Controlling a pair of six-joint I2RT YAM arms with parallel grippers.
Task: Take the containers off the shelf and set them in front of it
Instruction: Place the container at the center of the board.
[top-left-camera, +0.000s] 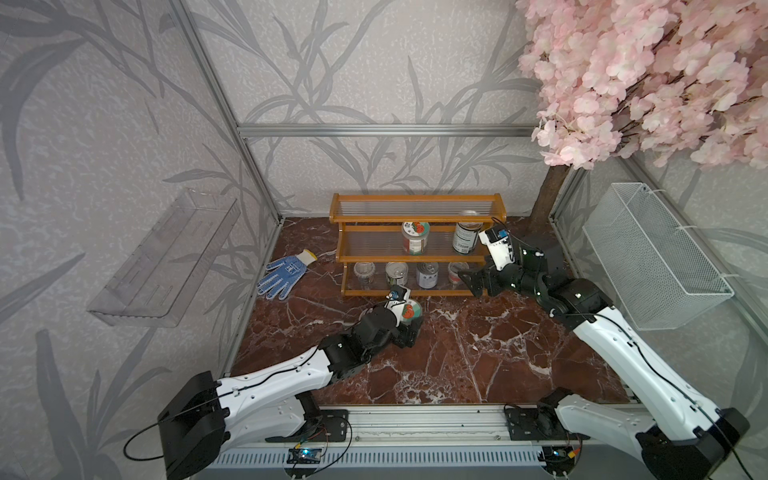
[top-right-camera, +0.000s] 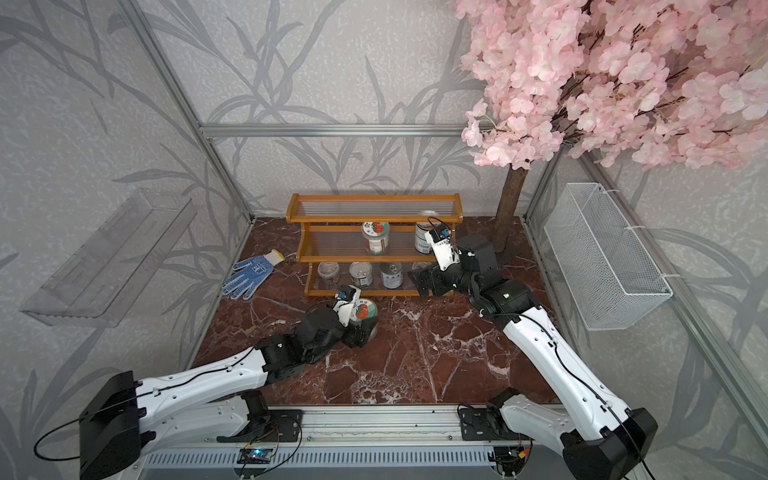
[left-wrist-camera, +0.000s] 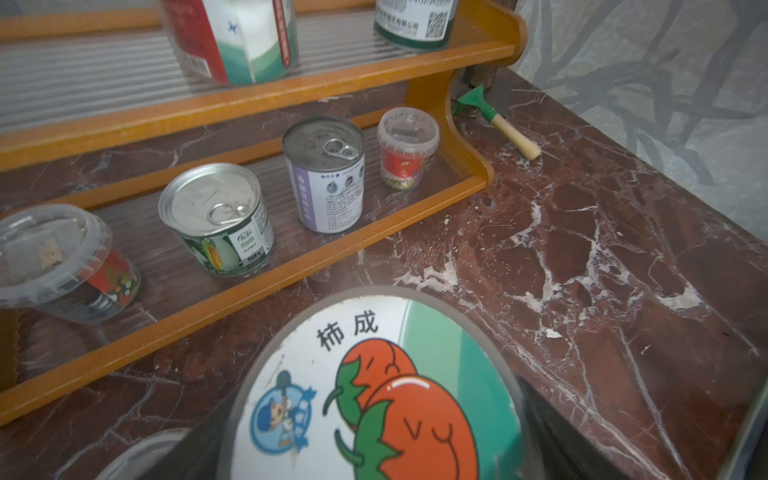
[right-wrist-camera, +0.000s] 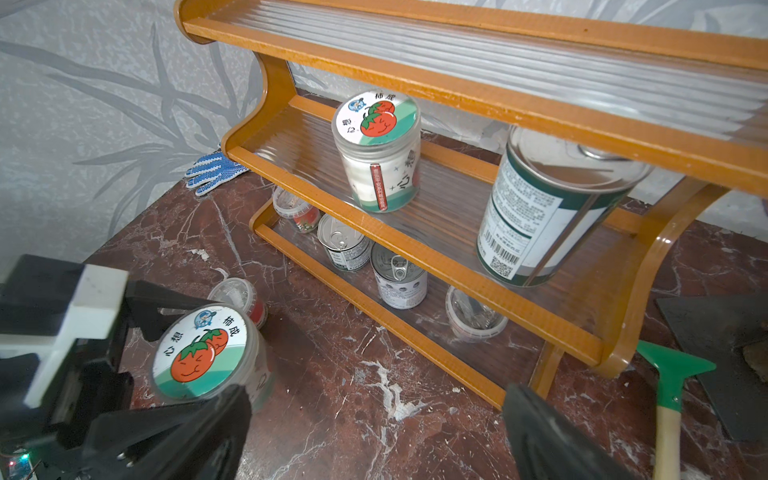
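Presently the left gripper (top-left-camera: 409, 322) is closed against the sides of a tomato-lidded jar (right-wrist-camera: 199, 357). It holds the jar upright over the middle of the worktop (top-left-camera: 457, 365), in front of the shelf (top-left-camera: 415, 226). Whether the jar's base is down on the marble cannot be told. The right gripper (top-left-camera: 471, 282) has its jaws spread wide with nothing in them, and it hangs by the right end of the shelf's bottom tier.

Risks noted, as judgement:

1. If the jar is let go above the surface, it may drop, topple or roll.
2. A clear cup (right-wrist-camera: 239, 297) stands on the worktop just beside the held jar, on its left side. Opening the jaws or pulling the arm away could tip it.
3. The tall tin (right-wrist-camera: 552, 208) stands on the middle tier with its top close under the top tier's front rail. A straight lift would likely strike the rail, so it wants drawing forward first.
4. The wide jaws, reaching for the end cup (right-wrist-camera: 473, 316), could sweep the neighbouring pull-tab tin (right-wrist-camera: 401, 276).
5. A green scraper (right-wrist-camera: 669, 382) lies near the shelf's right foot and could snag the right arm's wrist.
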